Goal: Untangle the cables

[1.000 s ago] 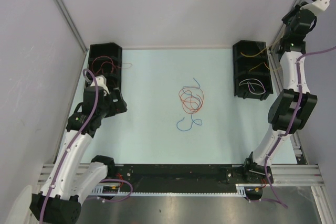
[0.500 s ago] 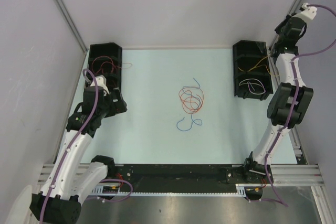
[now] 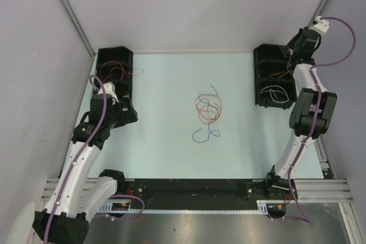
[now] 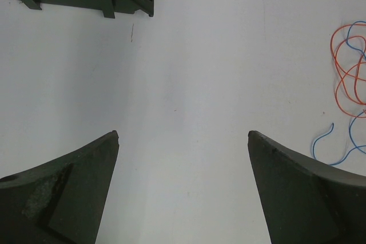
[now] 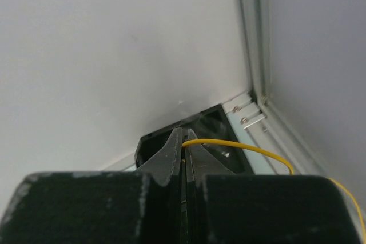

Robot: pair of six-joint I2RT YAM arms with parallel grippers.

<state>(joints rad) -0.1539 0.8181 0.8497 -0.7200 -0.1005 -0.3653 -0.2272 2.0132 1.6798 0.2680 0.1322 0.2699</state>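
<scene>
Left hand [image 4: 182, 134]: open wide and holding nothing, well above the table [image 4: 189, 55], just in front of the left bin [image 3: 114, 67].
Right hand [image 5: 182, 136]: closed, with a thin yellow cable [image 5: 240, 148] pinched between the fingertips. It is high above the right bin [image 3: 273, 81], near the back corner of the walls.
Yellow cable: it bends in an arc from the fingertips to the right and goes out at the edge of the wrist view.
Tangled cables [image 3: 207, 108]: orange, red and blue loops lying in the middle of the table, well apart from both hands.
Left bin: red cable [image 3: 111, 72] and a dark one lie inside.
Right bin: white cable [image 3: 273, 92] lies in the nearest compartment.
</scene>
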